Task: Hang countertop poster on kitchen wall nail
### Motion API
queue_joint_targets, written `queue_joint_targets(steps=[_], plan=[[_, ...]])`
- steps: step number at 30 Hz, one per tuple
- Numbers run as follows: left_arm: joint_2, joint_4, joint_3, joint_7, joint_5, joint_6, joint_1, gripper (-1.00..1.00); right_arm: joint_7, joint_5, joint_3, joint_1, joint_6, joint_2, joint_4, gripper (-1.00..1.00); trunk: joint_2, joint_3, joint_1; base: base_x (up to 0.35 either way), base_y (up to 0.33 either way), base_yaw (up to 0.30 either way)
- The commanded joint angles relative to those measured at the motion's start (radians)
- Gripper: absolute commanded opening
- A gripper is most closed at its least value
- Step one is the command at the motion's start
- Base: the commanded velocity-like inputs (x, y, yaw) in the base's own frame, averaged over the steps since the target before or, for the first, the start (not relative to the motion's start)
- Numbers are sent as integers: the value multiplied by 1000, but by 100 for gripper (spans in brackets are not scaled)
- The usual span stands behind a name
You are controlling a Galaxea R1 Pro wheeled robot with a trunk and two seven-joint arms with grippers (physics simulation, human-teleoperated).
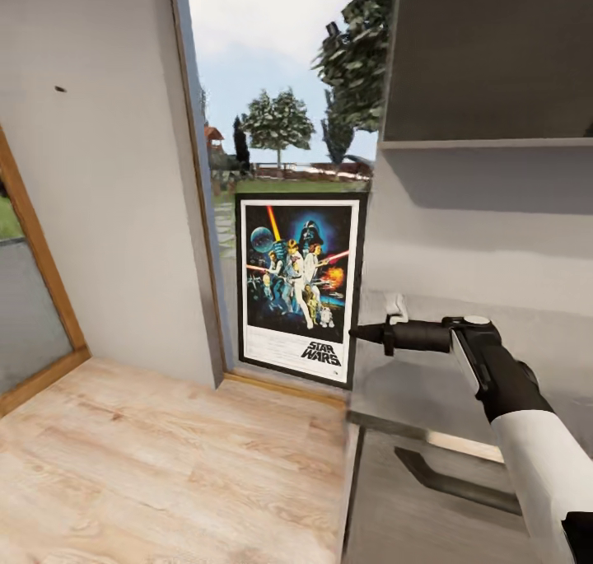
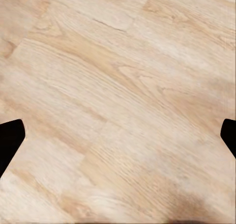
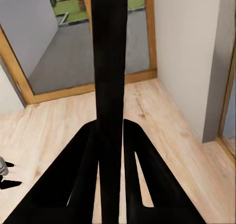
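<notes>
head view | right end effector (image 1: 356, 333) clenched on poster (image 1: 300, 288) right edge | poster upright

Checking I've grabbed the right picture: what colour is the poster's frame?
Thin black frame around a white border on the poster; the head view shows it best.

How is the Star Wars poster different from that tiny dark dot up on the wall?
The poster is big and rectangular; the nail is a tiny dark speck. The poster is colourful with a black frame; the nail is one plain dark colour. The poster is held by its right edge in the right gripper, low in front of the window; the nail sits high on the grey wall, nothing hanging from it.
</notes>
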Motion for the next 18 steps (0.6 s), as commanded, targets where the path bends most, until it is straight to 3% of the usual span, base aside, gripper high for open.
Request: queue_joint_targets(steps=[1,18], plan=[[0,0,3,-7,0,-2,0,100,3,-4,2,-1,12,-1,0,-100,-1,-1,0,0,292,287],[0,0,3,-7,0,-2,0,100,2,-4,2,-1,13,1,4,-100,-1,-1,0,0,292,287]])
